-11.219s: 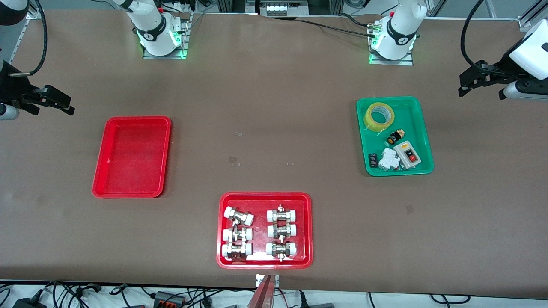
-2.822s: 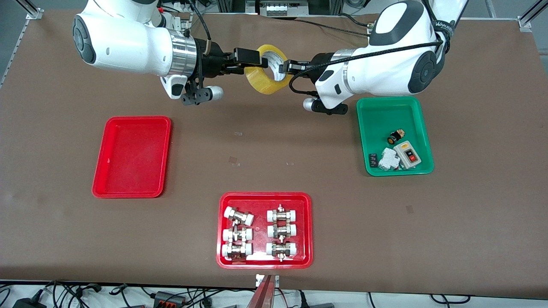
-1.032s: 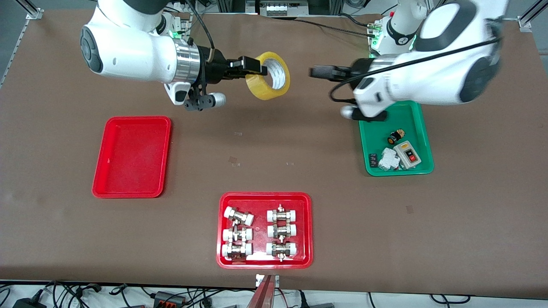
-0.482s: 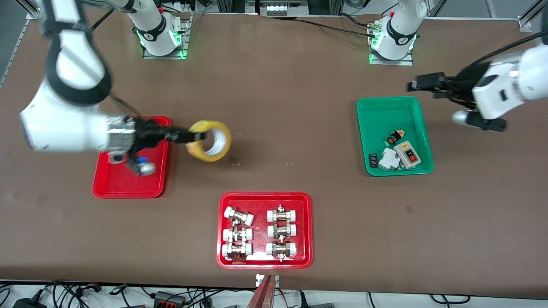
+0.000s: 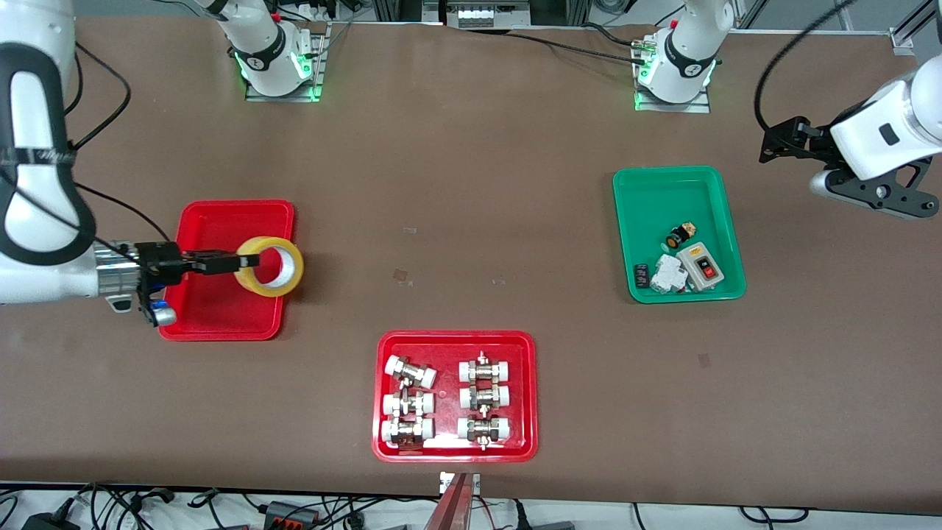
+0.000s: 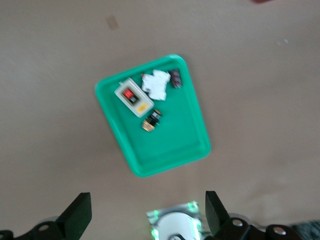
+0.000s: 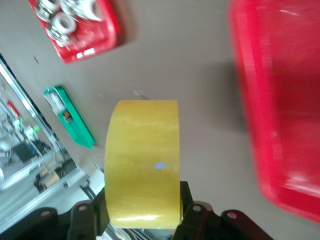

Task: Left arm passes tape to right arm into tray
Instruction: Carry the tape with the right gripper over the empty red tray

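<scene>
Right gripper (image 5: 246, 262) fingers pinch the tape (image 5: 271, 266) over the tray (image 5: 221, 309); left gripper (image 6: 145, 212) fingers spread.

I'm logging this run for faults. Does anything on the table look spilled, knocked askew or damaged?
Nothing stands out. The right gripper holds the tape over the edge of the tray, not yet set down. The green tray and the wider red tray sit square with their parts inside. The left gripper waits open past the green tray.

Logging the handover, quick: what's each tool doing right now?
Left tool: open, empty, up past the green tray at its own end.
Right tool: shut on the tape, over the tray edge.
</scene>
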Motion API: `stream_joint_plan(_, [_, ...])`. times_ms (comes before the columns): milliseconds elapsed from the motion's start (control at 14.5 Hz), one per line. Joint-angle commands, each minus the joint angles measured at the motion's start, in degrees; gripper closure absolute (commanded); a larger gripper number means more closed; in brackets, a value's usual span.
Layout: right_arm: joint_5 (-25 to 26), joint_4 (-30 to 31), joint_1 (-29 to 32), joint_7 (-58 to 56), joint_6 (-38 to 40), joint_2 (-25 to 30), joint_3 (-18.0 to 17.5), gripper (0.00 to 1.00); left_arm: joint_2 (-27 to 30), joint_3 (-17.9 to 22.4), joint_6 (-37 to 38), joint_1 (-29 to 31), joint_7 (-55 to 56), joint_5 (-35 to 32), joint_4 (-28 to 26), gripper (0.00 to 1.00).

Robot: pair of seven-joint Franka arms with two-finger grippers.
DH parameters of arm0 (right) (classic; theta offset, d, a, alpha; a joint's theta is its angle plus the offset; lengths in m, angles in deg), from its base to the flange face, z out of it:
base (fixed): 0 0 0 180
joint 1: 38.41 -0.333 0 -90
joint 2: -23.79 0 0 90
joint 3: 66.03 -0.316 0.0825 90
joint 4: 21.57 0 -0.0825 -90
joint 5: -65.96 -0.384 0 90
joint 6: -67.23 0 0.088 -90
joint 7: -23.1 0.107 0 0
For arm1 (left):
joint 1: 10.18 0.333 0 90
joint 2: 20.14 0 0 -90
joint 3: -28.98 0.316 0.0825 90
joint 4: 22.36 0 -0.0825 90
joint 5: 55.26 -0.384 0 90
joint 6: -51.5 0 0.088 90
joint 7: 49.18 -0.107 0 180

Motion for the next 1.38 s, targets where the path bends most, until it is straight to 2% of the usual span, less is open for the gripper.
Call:
stream_joint_plan(0, [3.53, -0.1, 6.4, -9.71, 3.3, -1.93, -1.38, 0.82, 0.4, 9.26, -4.59, -6.86, -2.03, -1.83, 0.91, 0.0])
stream_joint_plan(138, [3.9, -0.19, 9.22, -13.94, 3.75, -3.87, -1.38, 0.82, 1.71, 11.49, -5.84, -6.98, -1.95, 2.45, -0.66, 0.0])
stream_joint_plan(344, [3.72, -0.54, 10.73, -18.69, 2.96, -6.5, -1.38, 0.82, 10.57, 13.86, -15.91, -6.97, 0.86, 4.59, -14.95, 0.0])
stream_joint_plan(413, [3.29, -0.71, 10.81, -19.84, 2.44, -7.64, -1.38, 0.82, 11.64, 14.22, -16.47, -6.97, 1.65, 4.59, -16.12, 0.0])
stream_joint_plan(688, [2.76, -0.72, 10.82, -22.57, -0.03, -9.85, -1.47, 0.82, 11.38, 14.39, -16.39, -7.5, 2.19, 4.15, -14.2, 0.0])
stream_joint_plan(895, [1.79, -0.72, 10.82, -23.89, -0.38, -10.91, -1.47, 0.8, 11.56, 16.67, -14.28, -9.78, 2.45, 3.88, -13.42, 0.0])
stream_joint_plan(964, [1.79, -0.72, 10.82, -23.81, -0.38, -10.82, -1.38, 0.64, 11.56, 17.55, -13.41, -10.48, 2.36, 3.8, -13.15, 0.0])
stream_joint_plan(1032, [1.79, -0.72, 10.73, -23.81, -0.47, -10.91, -1.46, 0.01, 11.47, 17.73, -11.83, -10.84, 2.45, 3.27, -12.8, 0.0])
stream_joint_plan(1170, [1.87, -0.63, 10.82, -23.81, -0.73, -11.0, -1.38, 0.0, 11.13, 17.56, -11.38, -10.84, 2.54, 0.38, -12.27, 0.0])
stream_joint_plan(1308, [2.66, -0.45, 10.38, -23.89, -1.61, -11.08, -1.38, 0.0, 10.51, 17.21, -11.2, -10.75, 2.54, 0.8, -12.01, 0.0])
